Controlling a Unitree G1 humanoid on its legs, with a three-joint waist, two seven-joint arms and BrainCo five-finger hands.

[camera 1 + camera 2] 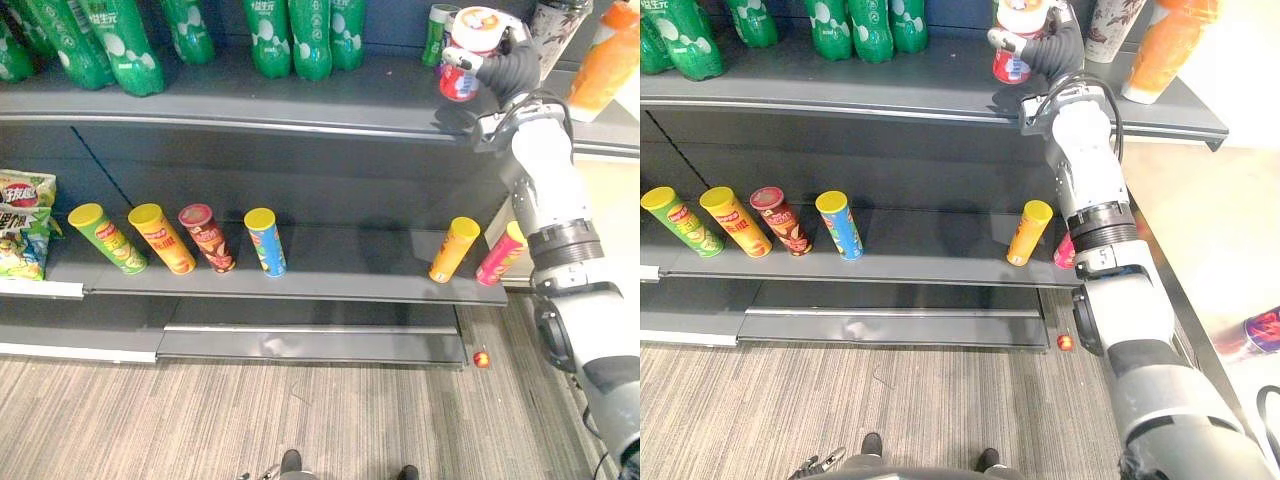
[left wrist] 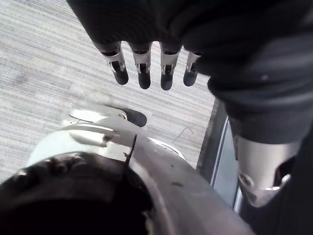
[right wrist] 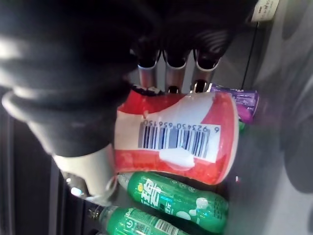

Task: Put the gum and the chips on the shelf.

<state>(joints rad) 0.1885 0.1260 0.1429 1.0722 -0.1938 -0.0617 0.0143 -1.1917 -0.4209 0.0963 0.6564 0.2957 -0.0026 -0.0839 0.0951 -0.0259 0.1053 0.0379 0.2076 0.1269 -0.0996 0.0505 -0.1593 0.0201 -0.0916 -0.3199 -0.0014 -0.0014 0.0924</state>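
Observation:
My right hand (image 1: 512, 66) is raised to the upper shelf (image 1: 300, 100) and is shut on a red and white gum tub (image 1: 463, 58), which is upright. In the right wrist view the fingers (image 3: 171, 66) and thumb wrap round the gum tub (image 3: 178, 142). It is low over the shelf's right part; I cannot tell if it touches. Several chip cans stand tilted on the lower shelf (image 1: 350, 278), among them a blue can (image 1: 265, 241), a yellow can (image 1: 454, 249) and a pink can (image 1: 500, 254) beside my right forearm. My left hand (image 2: 146, 66) hangs over the floor, its fingers straight and holding nothing.
Green bottles (image 1: 300, 35) line the back of the upper shelf, with a small green tub (image 1: 436, 35) behind the gum and an orange bottle (image 1: 610, 60) to its right. Chip bags (image 1: 22, 235) lie at the far left. A small red ball (image 1: 482, 359) lies on the floor.

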